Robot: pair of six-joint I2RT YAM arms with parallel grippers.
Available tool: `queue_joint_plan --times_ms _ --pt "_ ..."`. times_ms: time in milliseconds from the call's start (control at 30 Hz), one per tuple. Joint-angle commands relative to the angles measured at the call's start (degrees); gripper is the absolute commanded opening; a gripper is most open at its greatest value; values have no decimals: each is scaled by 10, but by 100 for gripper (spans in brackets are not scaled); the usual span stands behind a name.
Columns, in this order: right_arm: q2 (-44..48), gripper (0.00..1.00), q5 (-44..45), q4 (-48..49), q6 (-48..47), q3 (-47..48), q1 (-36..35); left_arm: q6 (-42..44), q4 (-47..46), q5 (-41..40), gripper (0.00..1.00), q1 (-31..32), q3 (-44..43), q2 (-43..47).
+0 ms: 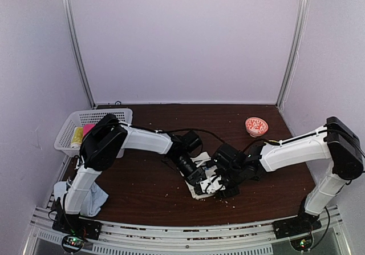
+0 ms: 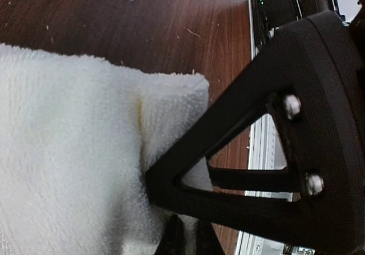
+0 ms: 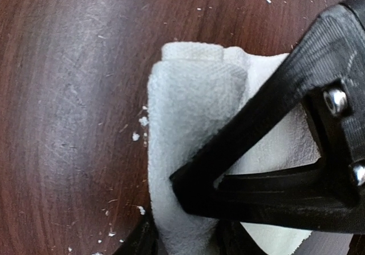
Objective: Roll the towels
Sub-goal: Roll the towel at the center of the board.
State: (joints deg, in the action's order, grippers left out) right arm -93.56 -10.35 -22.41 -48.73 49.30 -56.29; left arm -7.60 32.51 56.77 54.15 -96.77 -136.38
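The cream-white towel [image 1: 201, 165] lies partly folded at the table's middle. It covers the left part of the left wrist view [image 2: 68, 152] and shows as a thick fold in the right wrist view [image 3: 188, 106]. My left gripper [image 1: 197, 182] [image 2: 187, 241] is shut on the towel's near edge, its tips almost together. My right gripper [image 1: 221, 181] [image 3: 185, 241] is closing on the folded end, with the fold bulging between its fingers [image 3: 142, 241]. The pale blue towel [image 1: 94, 201] lies crumpled at the front left by the left arm's base.
A white basket [image 1: 105, 117] at the back left holds a yellow roll [image 1: 76, 136] and a pink roll [image 1: 88, 130]. A red-and-white bowl [image 1: 256, 126] sits at the back right. Crumbs of lint dot the dark wooden table [image 1: 159, 201].
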Motion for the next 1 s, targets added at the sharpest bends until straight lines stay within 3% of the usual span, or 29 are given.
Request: queue_joint_plan --times_ms 0,133,300,433,500,633,800,967 --pt "-30 32 40 14 -19 -23 -3 37 50 -50 11 -1 1 -13" --pt "-49 11 17 -27 -24 -10 -3 50 50 -83 31 -6 8 27" --pt "-40 5 -58 -134 -2 23 -3 -17 -17 -161 50 -53 78 122" --pt "-62 4 -138 -242 28 79 0 -26 -56 -290 52 -68 127 220" --pt "-100 4 -193 -318 20 125 5 -38 -81 -415 51 -67 155 286" --pt "-167 3 -259 -381 39 185 33 -35 -204 -505 51 -54 254 420" --pt "-289 1 -303 -473 50 299 100 72 -304 -650 58 45 334 542" --pt "-416 0 -309 -546 83 417 145 164 -294 -671 55 158 334 542"
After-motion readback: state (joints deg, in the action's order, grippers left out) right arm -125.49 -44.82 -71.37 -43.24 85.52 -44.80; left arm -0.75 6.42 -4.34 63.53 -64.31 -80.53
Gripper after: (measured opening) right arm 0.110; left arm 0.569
